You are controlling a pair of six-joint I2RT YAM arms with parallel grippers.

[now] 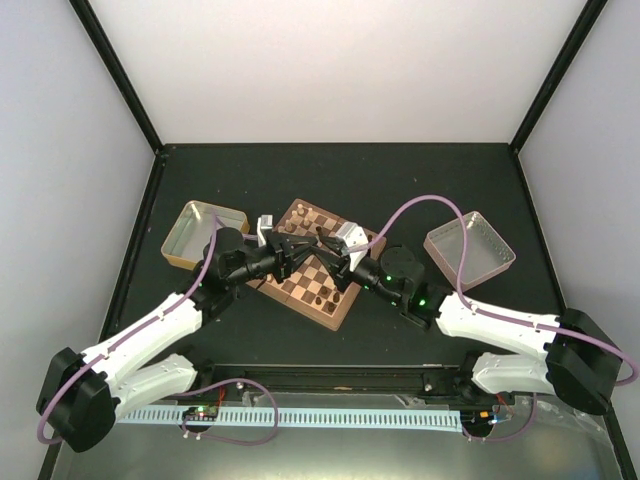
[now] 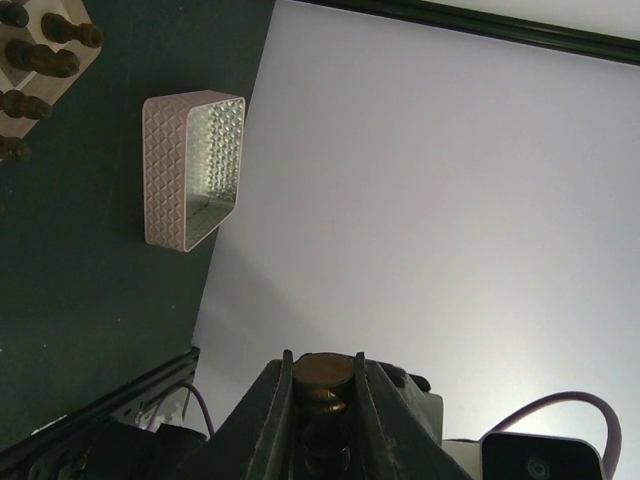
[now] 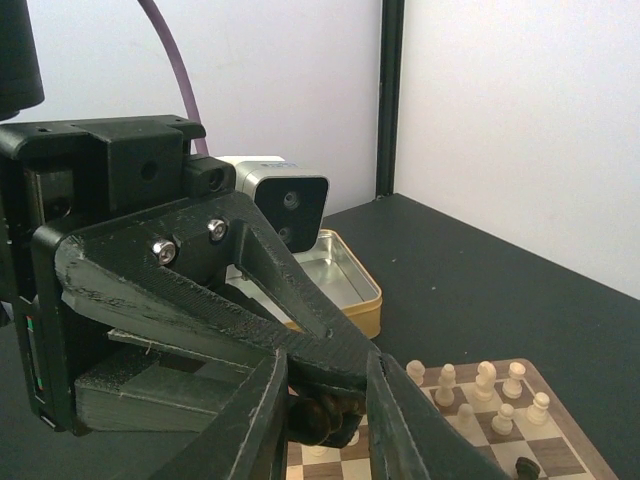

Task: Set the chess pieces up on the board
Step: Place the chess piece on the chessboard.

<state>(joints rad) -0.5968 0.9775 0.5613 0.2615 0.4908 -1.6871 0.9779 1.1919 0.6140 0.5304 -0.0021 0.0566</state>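
Note:
The board lies mid-table with cream chess pieces on its far side and dark ones on its near side. Both grippers meet high above it. My left gripper is shut on a dark brown piece, whose round base shows between the jaws. My right gripper is open. In the right wrist view its jaws straddle the left gripper's tip and that dark piece. Cream pieces stand on the board behind it.
A gold metal tin sits left of the board; it also shows in the right wrist view. A pink patterned tray sits at the right, also in the left wrist view. Enclosure walls surround the dark table.

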